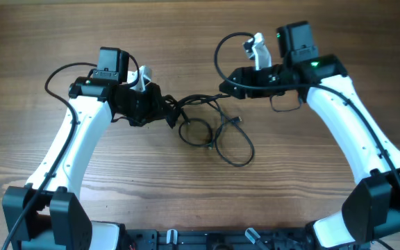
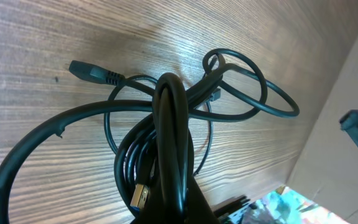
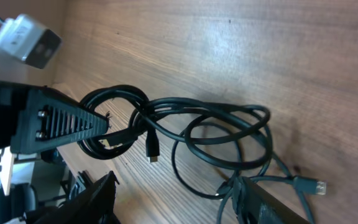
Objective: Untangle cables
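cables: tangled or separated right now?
Tangled: the cables cross and loop through one another in a single bunch, seen in all three views.

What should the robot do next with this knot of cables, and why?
Probably close the right gripper on a strand near it and draw it away. The left gripper is shut on the cables, the right one stands open, and loops lie crossed between them.
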### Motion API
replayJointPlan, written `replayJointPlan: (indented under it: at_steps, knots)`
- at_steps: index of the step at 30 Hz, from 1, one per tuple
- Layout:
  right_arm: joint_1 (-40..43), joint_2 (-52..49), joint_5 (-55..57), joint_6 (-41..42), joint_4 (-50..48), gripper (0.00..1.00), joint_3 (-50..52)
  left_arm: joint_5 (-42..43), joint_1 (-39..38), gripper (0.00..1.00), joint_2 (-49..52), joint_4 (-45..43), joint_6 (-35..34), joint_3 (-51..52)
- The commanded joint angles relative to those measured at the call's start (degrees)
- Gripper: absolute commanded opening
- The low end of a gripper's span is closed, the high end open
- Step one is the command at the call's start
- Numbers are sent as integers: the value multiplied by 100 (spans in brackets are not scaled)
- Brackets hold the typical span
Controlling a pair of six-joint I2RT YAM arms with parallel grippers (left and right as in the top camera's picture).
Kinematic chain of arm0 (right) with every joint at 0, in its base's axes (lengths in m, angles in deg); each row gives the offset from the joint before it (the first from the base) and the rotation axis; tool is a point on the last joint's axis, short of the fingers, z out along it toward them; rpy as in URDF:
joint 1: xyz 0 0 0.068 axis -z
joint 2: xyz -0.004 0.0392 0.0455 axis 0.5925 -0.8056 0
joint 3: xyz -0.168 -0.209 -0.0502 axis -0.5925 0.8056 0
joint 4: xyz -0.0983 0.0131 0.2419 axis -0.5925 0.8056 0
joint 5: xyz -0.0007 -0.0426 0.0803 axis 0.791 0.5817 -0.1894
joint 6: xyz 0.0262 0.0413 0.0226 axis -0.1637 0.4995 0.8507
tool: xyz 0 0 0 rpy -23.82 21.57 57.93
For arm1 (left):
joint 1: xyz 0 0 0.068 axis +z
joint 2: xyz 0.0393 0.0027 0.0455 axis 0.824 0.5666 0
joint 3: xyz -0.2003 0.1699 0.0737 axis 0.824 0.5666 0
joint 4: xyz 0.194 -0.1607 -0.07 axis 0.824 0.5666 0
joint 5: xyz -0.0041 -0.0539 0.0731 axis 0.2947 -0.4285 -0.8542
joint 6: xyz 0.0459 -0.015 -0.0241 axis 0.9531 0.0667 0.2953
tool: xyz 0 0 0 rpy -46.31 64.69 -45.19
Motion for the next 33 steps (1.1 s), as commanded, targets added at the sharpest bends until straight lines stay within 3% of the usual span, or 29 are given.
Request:
replayJointPlan:
  at_steps: [1,4,12,22,29,33]
  knots:
    - [-223,131,396,437,-20,63,-120,428,120,4,-7,-103,887,13]
    - [-170,131,389,577,-44,63,-120,1696,551,4,-85,-234,1537,-11]
    - [708,131,-1700,699,-890,63,-120,3755,1644,4,-205,-282,1537,-13]
    - [463,140,-1753,997,-1110,64,-120,3779,1648,4,-205,-186,1510,-11]
    - [402,240,-1222,994,-1128,62,-122,3071,1637,4,-205,363,1543,-11]
    - [566,581,-1154,833,-1180,63,-122,2994,1189,4,-205,485,2625,-11]
